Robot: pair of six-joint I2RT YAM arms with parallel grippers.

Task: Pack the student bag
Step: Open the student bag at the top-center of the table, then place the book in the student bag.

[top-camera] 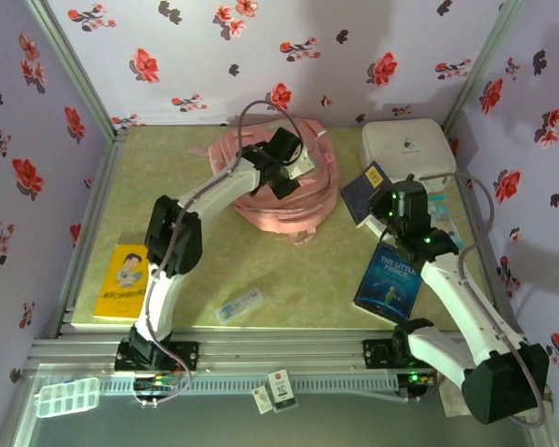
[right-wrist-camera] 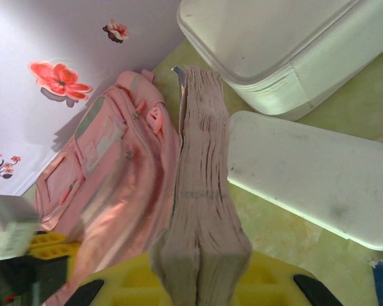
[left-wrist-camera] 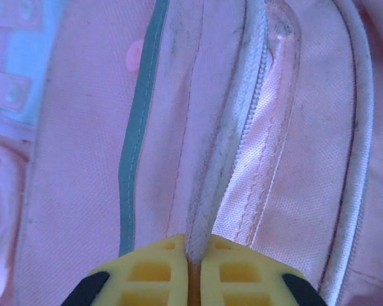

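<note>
Left tool (left-wrist-camera: pixel 195 254) — pinching zip edge (left-wrist-camera: pixel 210 185) of student bag (left-wrist-camera: pixel 76 159) beneath | right tool (right-wrist-camera: pixel 201 274) — gripping book (right-wrist-camera: pixel 201 172)

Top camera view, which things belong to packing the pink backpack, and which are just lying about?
In the job: soft pink fabric backpack, pinched by left gripper; thick navy-covered book, held by right gripper.
Lying untouched: flat yellow book; blue Little Prince book; white rounded hard case; small clear packet.

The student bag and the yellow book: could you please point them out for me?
student bag (top-camera: pixel 303 200), top external view, lower right fabric.
yellow book (top-camera: pixel 123 281), top external view, middle of cover.
</note>
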